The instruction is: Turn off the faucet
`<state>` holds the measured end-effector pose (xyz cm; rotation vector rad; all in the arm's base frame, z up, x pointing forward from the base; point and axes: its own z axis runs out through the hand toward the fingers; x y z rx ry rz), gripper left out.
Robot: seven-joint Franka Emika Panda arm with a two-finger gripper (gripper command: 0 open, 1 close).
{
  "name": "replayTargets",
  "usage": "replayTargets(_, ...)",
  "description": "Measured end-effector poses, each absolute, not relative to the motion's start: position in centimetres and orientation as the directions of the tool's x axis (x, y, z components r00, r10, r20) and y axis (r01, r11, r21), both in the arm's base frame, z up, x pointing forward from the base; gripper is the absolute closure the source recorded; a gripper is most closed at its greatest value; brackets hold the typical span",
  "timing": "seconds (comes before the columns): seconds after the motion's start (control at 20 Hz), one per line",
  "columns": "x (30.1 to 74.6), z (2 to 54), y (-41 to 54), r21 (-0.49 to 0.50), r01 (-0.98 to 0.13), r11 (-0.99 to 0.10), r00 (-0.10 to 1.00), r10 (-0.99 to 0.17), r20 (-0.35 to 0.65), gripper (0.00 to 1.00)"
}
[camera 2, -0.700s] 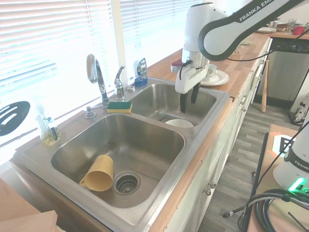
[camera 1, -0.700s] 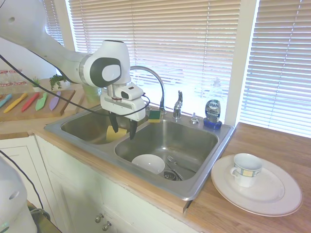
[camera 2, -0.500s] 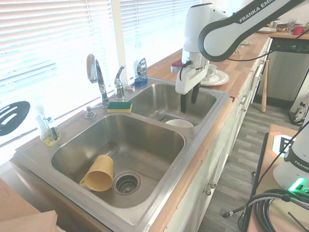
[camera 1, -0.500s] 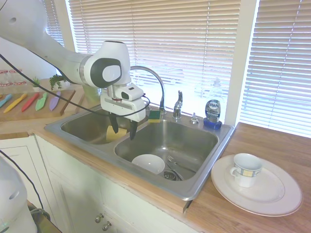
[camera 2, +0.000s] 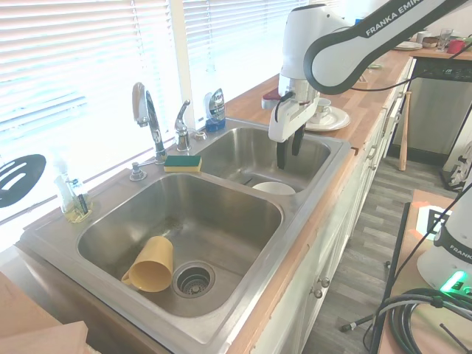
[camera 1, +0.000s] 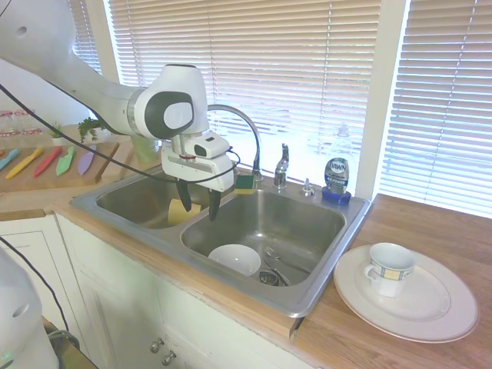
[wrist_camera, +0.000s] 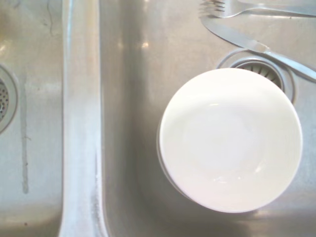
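Note:
The chrome faucet (camera 1: 244, 124) arches over the double sink from its back rim. Its short upright lever handle (camera 1: 282, 164) stands just right of the spout base. The second exterior view shows the faucet (camera 2: 147, 112) and handle (camera 2: 181, 125) at the back left. My gripper (camera 1: 198, 210) hangs open and empty, fingers pointing down, above the divider between the two basins. It is in front of the spout and well short of the handle. From the other side the gripper (camera 2: 287, 157) sits over the far basin. I see no water stream.
A white bowl (wrist_camera: 229, 138) lies in one basin beside a fork and knife (wrist_camera: 256, 45); a yellow cup (camera 2: 151, 264) lies in the other. A green-yellow sponge (camera 1: 244, 182) and blue soap bottle (camera 1: 336, 177) sit on the back rim. A plate (camera 1: 430, 311) with a mug (camera 1: 388, 269) rests on the counter.
The gripper has shifted slightly toward the faucet side, still open and pointing down. Nothing else has moved.

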<state>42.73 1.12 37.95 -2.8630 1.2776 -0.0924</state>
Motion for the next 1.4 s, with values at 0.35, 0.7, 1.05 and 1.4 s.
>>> replayTargets(0.35,42.5,37.9,0.7,-0.027,-0.749,-0.662,0.660,-0.749,0.052,1.00)
replayTargets(0.7,40.5,37.8,0.1,-0.024,-0.758,-0.651,0.649,-0.758,0.057,1.00)
replayTargets(1.05,42.0,39.7,-0.3,-0.087,-0.760,-0.644,0.635,-0.765,0.110,1.00)
replayTargets(1.4,52.3,42.7,0.7,-0.221,-0.760,-0.612,0.546,-0.784,0.295,1.00)
